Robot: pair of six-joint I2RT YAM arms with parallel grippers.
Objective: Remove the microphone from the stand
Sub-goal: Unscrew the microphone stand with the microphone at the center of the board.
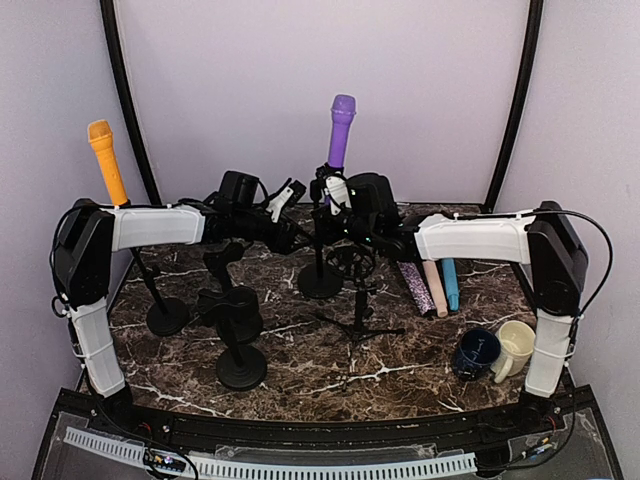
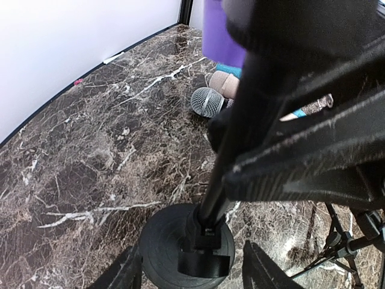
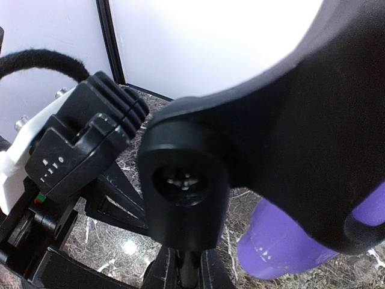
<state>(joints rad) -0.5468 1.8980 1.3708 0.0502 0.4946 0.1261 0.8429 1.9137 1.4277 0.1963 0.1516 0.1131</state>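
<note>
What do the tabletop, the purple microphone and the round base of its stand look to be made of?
Tabletop: glossy dark brown stone with white veins, either marble or a marble-look laminate; the pictures cannot settle which.
Purple microphone: even, matte colour, probably plastic.
Round stand base: matte black with a faint sheen, likely painted metal, though plastic is possible.

Both reach inward, forearms level: left white-and-black arm (image 1: pixel 155 227), right white-and-black arm (image 1: pixel 475 238). On left claw (image 1: pixel 290 200), fingers (image 2: pixel 123 274) spread apart; right claw (image 1: pixel 337 192) nearly closed.
</note>
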